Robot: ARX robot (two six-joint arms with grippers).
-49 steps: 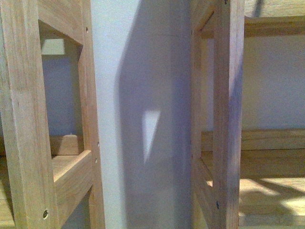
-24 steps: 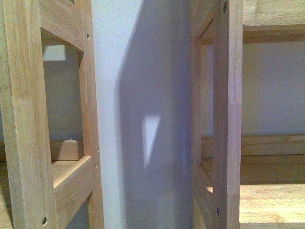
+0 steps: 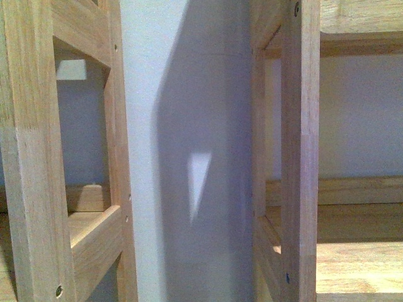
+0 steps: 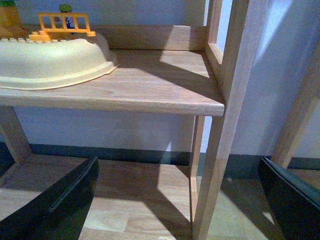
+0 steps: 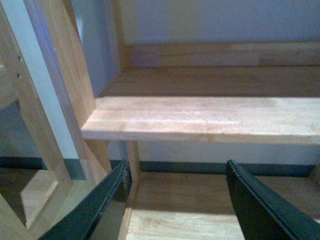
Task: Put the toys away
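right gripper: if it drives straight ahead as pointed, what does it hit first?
Probably nothing soon. The right gripper, open and empty, aims into the gap beneath the bare wooden shelf board. The wall with its dark baseboard looks like the first thing in line, though depth is unclear.

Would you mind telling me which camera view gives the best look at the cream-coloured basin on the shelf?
The left wrist view: the cream basin sits on the wooden shelf with an orange toy fence showing over its rim. The front view and the right wrist view show only bare shelf frames and boards, no basin.
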